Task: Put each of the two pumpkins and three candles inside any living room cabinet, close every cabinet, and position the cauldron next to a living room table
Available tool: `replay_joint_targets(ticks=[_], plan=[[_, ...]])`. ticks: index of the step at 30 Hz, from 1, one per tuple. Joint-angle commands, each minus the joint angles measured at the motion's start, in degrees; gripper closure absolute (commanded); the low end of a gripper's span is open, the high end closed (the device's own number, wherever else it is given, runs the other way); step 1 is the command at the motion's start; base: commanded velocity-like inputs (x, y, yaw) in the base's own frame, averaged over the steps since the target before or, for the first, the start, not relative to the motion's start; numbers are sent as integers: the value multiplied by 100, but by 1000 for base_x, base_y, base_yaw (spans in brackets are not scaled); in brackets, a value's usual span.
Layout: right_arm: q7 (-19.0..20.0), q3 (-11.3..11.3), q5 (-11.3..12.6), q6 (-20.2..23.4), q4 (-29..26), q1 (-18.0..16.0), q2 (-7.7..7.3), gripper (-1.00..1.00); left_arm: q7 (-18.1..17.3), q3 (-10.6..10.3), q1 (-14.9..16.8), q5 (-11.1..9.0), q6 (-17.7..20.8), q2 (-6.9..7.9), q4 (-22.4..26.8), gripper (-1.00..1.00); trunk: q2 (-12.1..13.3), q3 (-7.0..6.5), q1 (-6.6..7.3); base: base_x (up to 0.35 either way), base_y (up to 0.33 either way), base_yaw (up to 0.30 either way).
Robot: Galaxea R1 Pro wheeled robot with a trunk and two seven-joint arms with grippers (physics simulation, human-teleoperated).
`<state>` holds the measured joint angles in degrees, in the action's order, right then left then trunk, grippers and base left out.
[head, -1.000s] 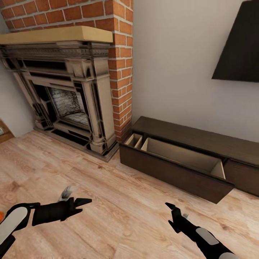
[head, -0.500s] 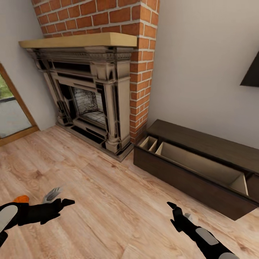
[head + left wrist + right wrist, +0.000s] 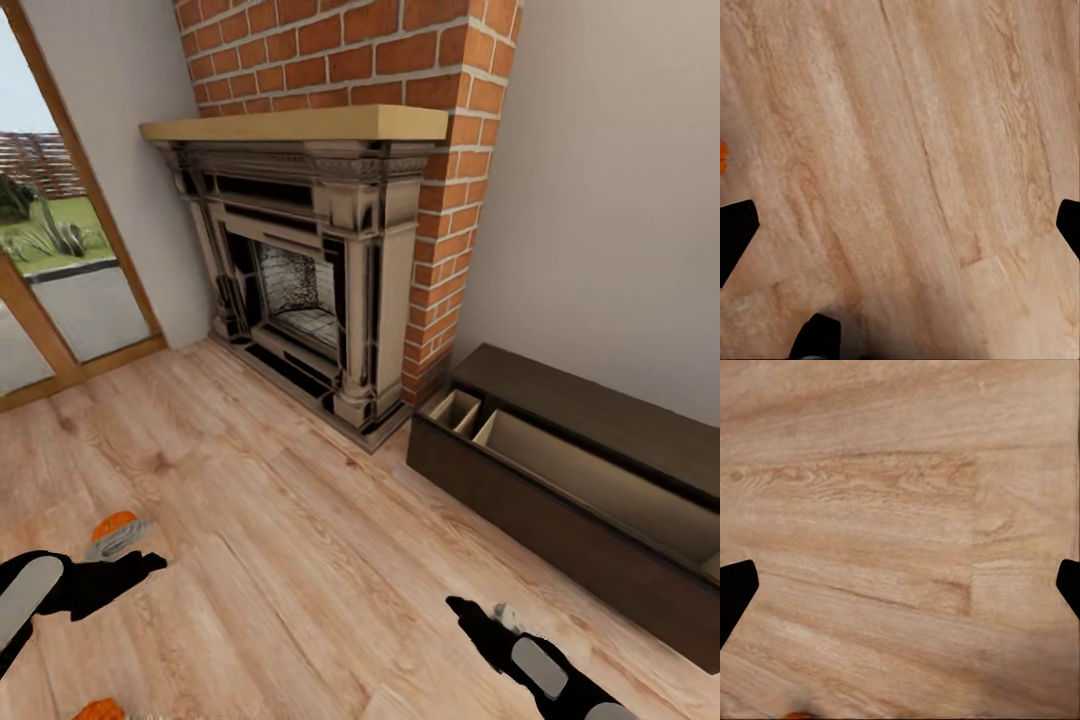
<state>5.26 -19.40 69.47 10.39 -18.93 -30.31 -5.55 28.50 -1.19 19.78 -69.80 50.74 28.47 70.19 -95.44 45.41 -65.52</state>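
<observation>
— Pale wood floor (image 3: pixel 300 560) underfoot, plank after plank. Any sign of the orange ones?

— Yes. One pumpkin (image 3: pixel 110 524) down on the boards, just beyond the left gripper (image 3: pixel 135 552) and partly hidden by it. A second pumpkin (image 3: pixel 97 710) at the very bottom edge of the head view, cut off there. Also an orange sliver at the rim of the left wrist view (too little to say which of the two).

— And the fingers?

— Spread wide on both sides. From the left wrist: black fingertips (image 3: pixel 735 232) at opposite edges, bare planks between, nothing gripped. Same for the right gripper (image 3: pixel 478 610): fingertips (image 3: pixel 735 589) far apart over wood grain, holding nothing.

— Cabinet?

— Low, dark-brown cabinet (image 3: pixel 600 420) against the wall, just right of the fireplace (image 3: pixel 320 270), well apart from both pumpkins. Drawer (image 3: pixel 540 500) pulled out, pale beige inside, with a divider near the fireplace end.

— Anything else around?

— Red brick chimney (image 3: pixel 400 50) rising over a tan mantel (image 3: pixel 300 122). Glass door (image 3: pixel 60 250) at far left, lawn beyond.
</observation>
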Motion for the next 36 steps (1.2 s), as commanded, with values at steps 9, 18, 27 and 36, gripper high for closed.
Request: replay_joint_targets(ticks=[9,18,27,36], plan=[[-211,-62,-447,-98,-19,-2,105,-100,51,-13,253,705,-20,12,-461,-100,360,-137,199,0,0,293],[-105,-52,-451,-374,-60,-2,106,-100,43,-15,254,903,-19,66,-471,-100,641,-247,353,0,0,292],[105,-40,-436,-389,-70,-2,81,-100,-17,230,247,1281,-4,136,-472,-100,641,-207,353,0,0,266],[153,-66,-480,-419,-86,-2,106,-100,-22,525,233,1362,9,190,-464,-100,641,-159,353,0,0,245]])
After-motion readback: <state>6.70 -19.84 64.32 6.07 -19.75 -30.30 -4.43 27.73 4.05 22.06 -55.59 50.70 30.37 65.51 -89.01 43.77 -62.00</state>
